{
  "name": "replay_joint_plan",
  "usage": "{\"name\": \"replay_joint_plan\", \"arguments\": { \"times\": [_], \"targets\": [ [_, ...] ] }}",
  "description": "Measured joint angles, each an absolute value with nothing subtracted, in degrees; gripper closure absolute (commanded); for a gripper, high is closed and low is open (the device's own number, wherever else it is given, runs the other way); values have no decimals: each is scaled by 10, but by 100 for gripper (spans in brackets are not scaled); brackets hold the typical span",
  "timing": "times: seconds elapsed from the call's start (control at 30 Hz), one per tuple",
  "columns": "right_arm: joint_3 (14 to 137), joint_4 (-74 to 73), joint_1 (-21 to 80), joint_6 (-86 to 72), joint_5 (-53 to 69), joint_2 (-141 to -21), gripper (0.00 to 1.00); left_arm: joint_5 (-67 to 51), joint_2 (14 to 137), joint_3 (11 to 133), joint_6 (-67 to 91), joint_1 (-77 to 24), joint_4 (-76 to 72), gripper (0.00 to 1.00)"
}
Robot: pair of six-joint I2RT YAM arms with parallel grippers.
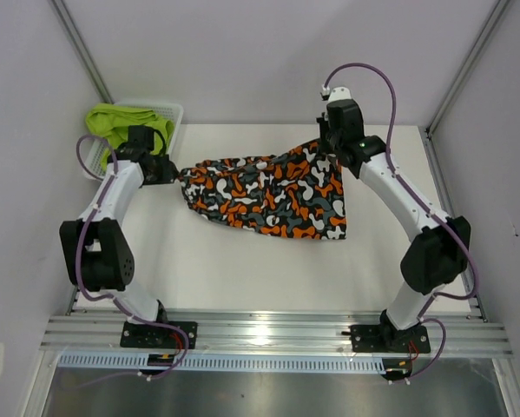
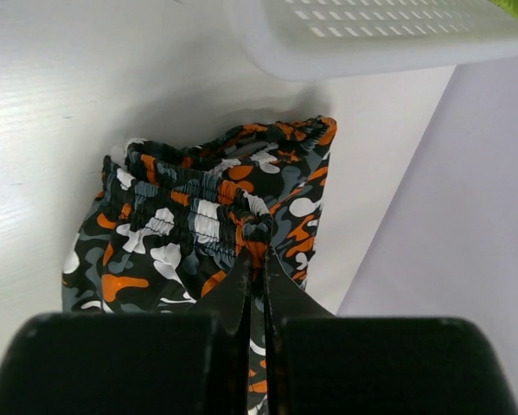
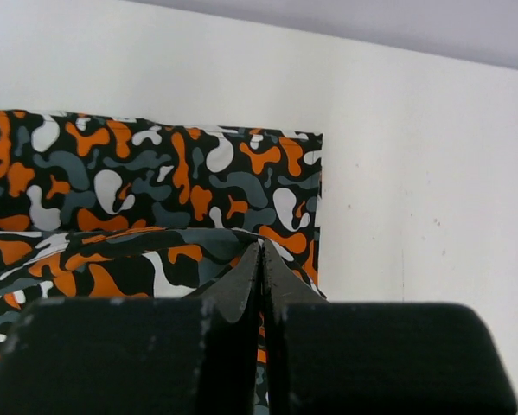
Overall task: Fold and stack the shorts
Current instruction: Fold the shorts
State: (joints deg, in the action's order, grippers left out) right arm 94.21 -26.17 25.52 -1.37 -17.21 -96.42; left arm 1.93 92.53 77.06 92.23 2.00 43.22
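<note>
Shorts under work: the camouflage shorts (image 1: 268,195), blotched orange, black, white and grey. They lie stretched across the far middle of the white counter (image 1: 242,278), between my two arms. Most of the cloth rests flat on the counter. The far right corner runs up to my right wrist.

My left fingers (image 2: 231,294) are closed, tips together, pinching the gathered elastic waistband at its edge. In the left wrist view the waistband is bunched and doubled, one layer behind the other. This end of the shorts sits just beside the basket (image 1: 174,113).

My right fingers (image 3: 241,290) are closed, tips together, with a ridge of the patterned cloth caught between them. In the right wrist view the fabric beyond the pinch lies flat, ending in a straight edge and a square corner on bare counter.

Second pair, the lime green shorts (image 1: 125,122), is crumpled in the basket, which is white plastic mesh and stands at the far left corner of the counter. Part of the green cloth hangs over the rim. This pair is near my left wrist and well apart from my right arm. I cannot tell whether it touches the camouflage shorts.

A small green light (image 1: 361,143) glows on my right arm near the wrist.
</note>
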Motion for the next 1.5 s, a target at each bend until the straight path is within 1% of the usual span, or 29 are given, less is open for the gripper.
{"name": "replay_joint_plan", "arguments": {
  "times": [0.33,0.6,0.67,0.7,0.73,0.77,0.8,0.83,0.93,1.0,1.07,1.13,1.17,1.3,1.37,1.5],
  "targets": [
    [1004,-220,177,-23,-100,-1089,100,31,1046,943,932,3,459,100],
    [1129,-209,145,-40,-75,-1223,100,67,1164,1087,940,-32,480,100],
    [1146,-206,139,-50,-72,-1248,100,79,1190,1119,938,-41,471,86],
    [1154,-206,135,-57,-73,-1261,100,83,1199,1130,936,-44,465,61],
    [1161,-206,131,-62,-75,-1272,99,85,1208,1138,930,-46,453,45],
    [1167,-206,128,-69,-77,-1283,92,83,1215,1140,926,-48,437,5],
    [1171,-205,124,-76,-78,-1292,83,83,1221,1140,920,-50,421,1],
    [1176,-205,120,-82,-79,-1302,79,81,1229,1140,919,-51,404,1],
    [1232,-221,108,-90,-86,-1350,76,71,1262,1157,896,-52,372,1],
    [1279,-237,102,-98,-96,-1380,78,67,1287,1179,879,-52,361,1],
    [1292,-247,96,-109,-103,-1387,54,64,1294,1183,860,-52,354,1],
    [1286,-249,91,-116,-105,-1383,35,63,1294,1185,838,-52,352,1],
    [1275,-249,88,-120,-104,-1376,32,63,1293,1187,827,-52,348,1],
    [1201,-254,80,-125,-75,-1327,31,62,1271,1186,766,-52,350,1],
    [1156,-259,72,-136,-37,-1295,35,61,1243,1175,728,-52,353,1],
    [1058,-242,53,-159,51,-1236,43,58,1152,1114,654,-52,350,1]
  ]
}}
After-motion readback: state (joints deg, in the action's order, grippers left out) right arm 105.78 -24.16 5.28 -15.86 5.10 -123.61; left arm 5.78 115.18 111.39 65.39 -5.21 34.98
